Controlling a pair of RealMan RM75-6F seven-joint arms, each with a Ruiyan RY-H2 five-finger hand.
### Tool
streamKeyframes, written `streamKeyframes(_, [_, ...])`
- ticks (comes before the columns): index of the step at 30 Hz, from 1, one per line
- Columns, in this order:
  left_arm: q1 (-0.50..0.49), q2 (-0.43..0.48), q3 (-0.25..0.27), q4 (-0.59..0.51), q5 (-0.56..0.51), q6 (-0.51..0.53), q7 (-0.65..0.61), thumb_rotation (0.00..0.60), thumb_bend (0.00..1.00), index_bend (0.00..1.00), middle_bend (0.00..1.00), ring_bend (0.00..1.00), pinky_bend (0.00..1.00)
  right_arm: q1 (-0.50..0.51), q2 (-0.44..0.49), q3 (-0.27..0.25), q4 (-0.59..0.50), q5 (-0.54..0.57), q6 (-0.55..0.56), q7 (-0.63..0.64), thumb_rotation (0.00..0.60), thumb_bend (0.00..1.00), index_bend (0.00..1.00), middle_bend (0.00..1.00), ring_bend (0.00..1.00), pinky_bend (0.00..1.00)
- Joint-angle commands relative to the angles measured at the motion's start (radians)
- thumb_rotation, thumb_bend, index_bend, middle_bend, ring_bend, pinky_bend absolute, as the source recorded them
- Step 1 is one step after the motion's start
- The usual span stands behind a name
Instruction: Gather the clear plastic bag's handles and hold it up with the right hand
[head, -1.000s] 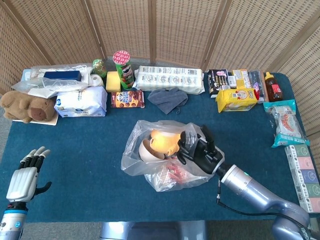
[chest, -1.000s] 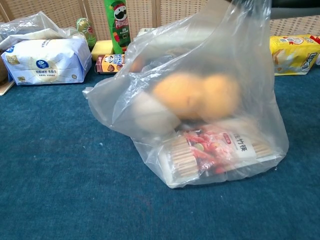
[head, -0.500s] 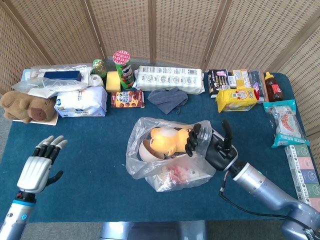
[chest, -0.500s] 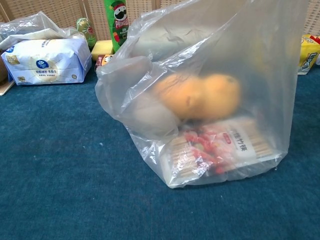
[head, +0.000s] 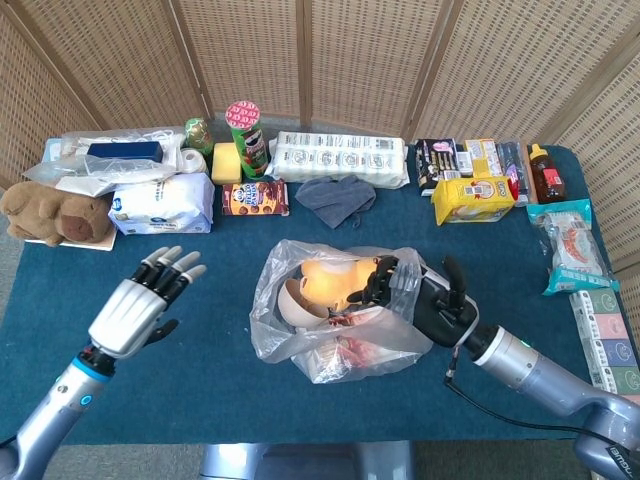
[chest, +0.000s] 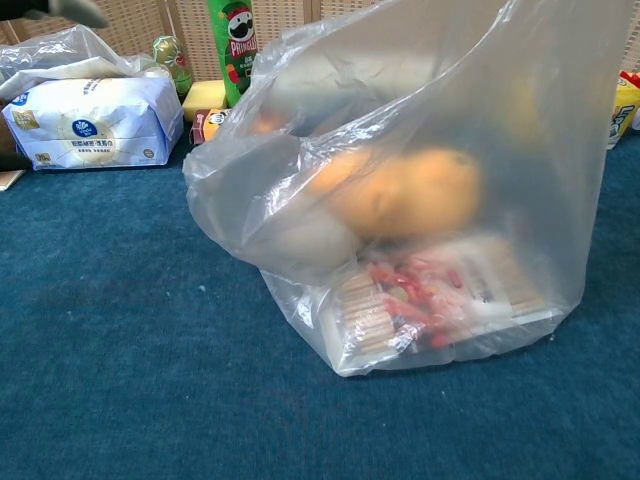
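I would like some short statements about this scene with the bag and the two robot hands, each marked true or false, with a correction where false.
1. The clear plastic bag rests on the blue table. True.
2. The right robot hand is at the bag's right side, its fingers on the plastic. True.
3. The left robot hand holds the bag's handle. False: it is open, apart from the bag, over the table.
4. The bag is empty. False: an orange-yellow item and a printed packet lie inside.
5. The green chips can lies on its side. False: it stands upright at the back.
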Motion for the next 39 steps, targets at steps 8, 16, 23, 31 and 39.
streamKeyframes(8, [-0.137,-0.064,-0.036,0.011,0.007,-0.124,0.015,0.600,0.18,0.11,0.11,0.02,0.09,0.067,0.000,-0.068,-0.028,0.081,0.007,-0.064,0.220,0.17,0.40,0.47,0.40,0.22])
streamKeyframes(16, [-0.209,-0.113,-0.038,0.021,-0.019,-0.197,0.032,0.600,0.18,0.11,0.11,0.03,0.09,0.094,-0.004,-0.099,-0.042,0.123,0.020,-0.087,0.225,0.17,0.39,0.47,0.40,0.22])
streamKeyframes(23, [-0.275,-0.198,-0.063,0.065,-0.040,-0.221,0.071,0.600,0.18,0.15,0.18,0.10,0.09,0.105,-0.005,-0.125,-0.052,0.143,0.043,-0.093,0.226,0.17,0.39,0.47,0.41,0.21])
streamKeyframes(31, [-0.307,-0.288,-0.094,0.128,-0.026,-0.146,0.086,0.600,0.19,0.40,0.40,0.35,0.20,0.114,-0.010,-0.147,-0.052,0.144,0.063,-0.099,0.221,0.17,0.39,0.47,0.41,0.22])
streamKeyframes(39, [-0.326,-0.352,-0.133,0.171,-0.021,-0.052,0.087,0.600,0.20,0.43,0.43,0.36,0.23,0.123,-0.015,-0.166,-0.049,0.149,0.076,-0.103,0.222,0.17,0.39,0.47,0.41,0.21])
